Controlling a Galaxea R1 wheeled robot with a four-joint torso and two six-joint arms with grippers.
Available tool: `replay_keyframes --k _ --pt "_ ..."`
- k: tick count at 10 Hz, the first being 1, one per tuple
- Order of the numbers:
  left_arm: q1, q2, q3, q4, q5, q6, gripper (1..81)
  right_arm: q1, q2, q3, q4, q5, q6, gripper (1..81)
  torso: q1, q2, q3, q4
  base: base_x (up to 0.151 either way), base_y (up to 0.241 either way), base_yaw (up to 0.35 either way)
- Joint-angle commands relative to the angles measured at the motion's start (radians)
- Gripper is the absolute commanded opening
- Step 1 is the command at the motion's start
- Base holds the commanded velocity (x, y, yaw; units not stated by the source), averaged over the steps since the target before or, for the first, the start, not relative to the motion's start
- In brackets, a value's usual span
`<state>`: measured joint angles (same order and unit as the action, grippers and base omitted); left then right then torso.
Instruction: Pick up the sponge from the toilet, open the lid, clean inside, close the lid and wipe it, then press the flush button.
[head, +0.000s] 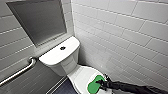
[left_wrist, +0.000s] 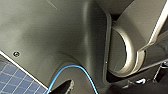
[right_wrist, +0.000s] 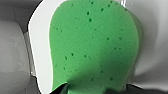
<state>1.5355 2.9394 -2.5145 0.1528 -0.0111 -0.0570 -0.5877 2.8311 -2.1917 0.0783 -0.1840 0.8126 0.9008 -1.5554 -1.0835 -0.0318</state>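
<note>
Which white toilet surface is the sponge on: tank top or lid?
The lid, the oval one by the right gripper. The tank top bears just a dark button.

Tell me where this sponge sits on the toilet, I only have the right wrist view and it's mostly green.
Observer: The sponge lies on the closed lid, at the end away from the tank.
Operator: Where am I reaching it from?
Observer: The right end effector is at the sponge's right edge, with its arm coming in from the right.
Operator: What's on top of the tank?
Observer: The flush button, a small dark disc in the middle of the tank's top.
</note>
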Motion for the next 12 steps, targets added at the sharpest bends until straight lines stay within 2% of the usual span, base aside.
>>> replay_keyframes --k 1,4,8,9,12 --pt "0.027 -0.005 0.009 -0.004 0.082 0.002 81.1 0.139 -0.002 -0.028 0.011 -0.034 -0.006 81.1 0.0 0.001 0.0 0.0 0.0 0.0 0.0" --pt "0.034 -0.008 0.009 -0.004 0.083 0.002 81.1 0.098 0.036 -0.083 -0.005 -0.009 -0.026 81.1 0.0 0.001 0.0 0.0 0.0 0.0 0.0" --pt "0.038 -0.011 0.009 -0.001 0.083 0.003 81.1 0.009 0.041 -0.062 -0.133 0.133 -0.044 81.1 0.0 0.0 0.0 0.0 0.0 0.0 0.0" --pt "0.038 -0.011 0.009 0.001 0.083 0.005 81.1 -0.025 0.037 -0.055 -0.164 0.201 -0.044 81.1 0.0 0.0 0.0 0.0 0.0 0.0 0.0" --pt "0.038 -0.011 0.009 0.001 0.085 0.003 81.1 -0.1 0.021 -0.031 -0.229 0.275 -0.044 81.1 0.0 0.0 0.0 0.0 0.0 0.0 0.0"
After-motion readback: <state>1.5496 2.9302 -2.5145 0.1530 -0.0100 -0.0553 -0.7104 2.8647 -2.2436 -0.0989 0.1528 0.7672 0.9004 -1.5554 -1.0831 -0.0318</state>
